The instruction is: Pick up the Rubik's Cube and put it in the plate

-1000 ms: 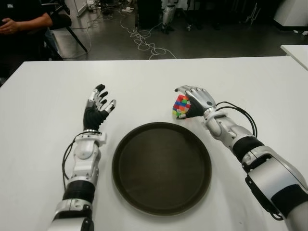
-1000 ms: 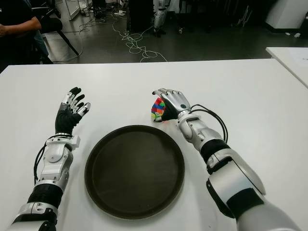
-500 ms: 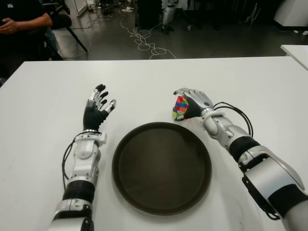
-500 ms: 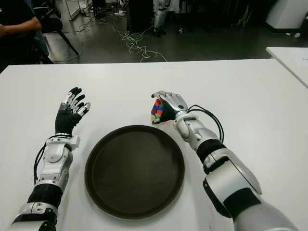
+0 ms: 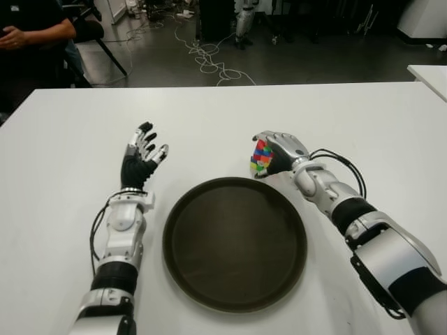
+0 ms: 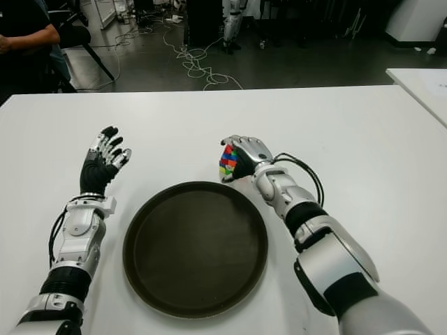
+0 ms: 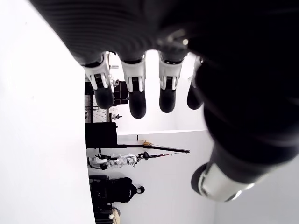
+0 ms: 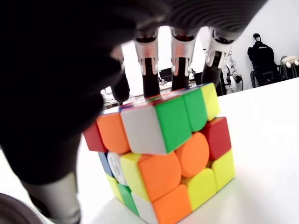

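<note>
The multicoloured Rubik's Cube (image 5: pixel 260 155) stands on the white table (image 5: pixel 63 146), just beyond the far right rim of the round dark plate (image 5: pixel 235 244). My right hand (image 5: pixel 281 149) covers it from the right, fingers curled over its top and far side, thumb at its near side. In the right wrist view the cube (image 8: pixel 168 154) fills the middle, still touching the table, with fingertips (image 8: pixel 150 70) on its upper edge. My left hand (image 5: pixel 143 150) shows left of the plate, its fingers (image 7: pixel 135 88) spread and holding nothing.
A person sits beyond the table's far left corner (image 5: pixel 28 28). Cables (image 5: pixel 209 59) lie on the dark floor behind. The corner of another white table (image 5: pixel 429 73) shows at the right edge.
My right hand has turned a little around the cube, which has stayed in about the same spot. The left hand has not moved.
</note>
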You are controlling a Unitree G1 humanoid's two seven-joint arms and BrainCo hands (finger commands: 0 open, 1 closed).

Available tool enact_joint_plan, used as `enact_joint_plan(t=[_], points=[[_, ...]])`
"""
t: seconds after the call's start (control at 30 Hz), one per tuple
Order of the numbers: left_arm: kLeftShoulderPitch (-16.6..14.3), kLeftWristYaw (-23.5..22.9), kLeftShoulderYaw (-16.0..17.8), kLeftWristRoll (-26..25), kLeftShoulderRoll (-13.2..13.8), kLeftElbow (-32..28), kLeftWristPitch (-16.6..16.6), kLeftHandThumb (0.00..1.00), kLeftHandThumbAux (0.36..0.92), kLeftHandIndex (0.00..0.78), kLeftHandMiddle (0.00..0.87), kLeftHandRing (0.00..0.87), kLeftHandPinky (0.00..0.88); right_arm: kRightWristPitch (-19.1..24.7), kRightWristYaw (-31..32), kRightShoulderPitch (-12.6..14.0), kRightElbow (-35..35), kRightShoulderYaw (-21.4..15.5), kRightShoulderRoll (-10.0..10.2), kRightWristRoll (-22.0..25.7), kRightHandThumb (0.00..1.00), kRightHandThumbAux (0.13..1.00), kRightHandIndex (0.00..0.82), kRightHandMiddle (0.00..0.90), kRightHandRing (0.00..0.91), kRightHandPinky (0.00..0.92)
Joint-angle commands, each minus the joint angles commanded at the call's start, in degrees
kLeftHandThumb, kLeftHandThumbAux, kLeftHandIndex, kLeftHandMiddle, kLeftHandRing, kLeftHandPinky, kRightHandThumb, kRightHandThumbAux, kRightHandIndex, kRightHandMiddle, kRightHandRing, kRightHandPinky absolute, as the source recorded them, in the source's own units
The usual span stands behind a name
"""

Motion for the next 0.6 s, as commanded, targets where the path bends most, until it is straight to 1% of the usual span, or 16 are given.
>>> enact_joint_plan(t=[0.2,0.6], points=[[-0.08,-0.18,0.05,-0.05,-0.05,0.30,-0.48,0.063,0.769,0.064,0.107,0.081,0.055,-0.01,0.02,0.09,0.14,-0.02,0.03,0.06,0.000,0.792,0.244,0.215,0.229,0.228],[-0.06,-0.33,0.04,-0.23,-0.17,0.16,-0.78,0.061,0.785,0.062,0.110,0.087,0.064,0.16,1.09,0.08,0.40,-0.25,0.26,0.65,0.000,0.781,0.231,0.201,0.217,0.209]])
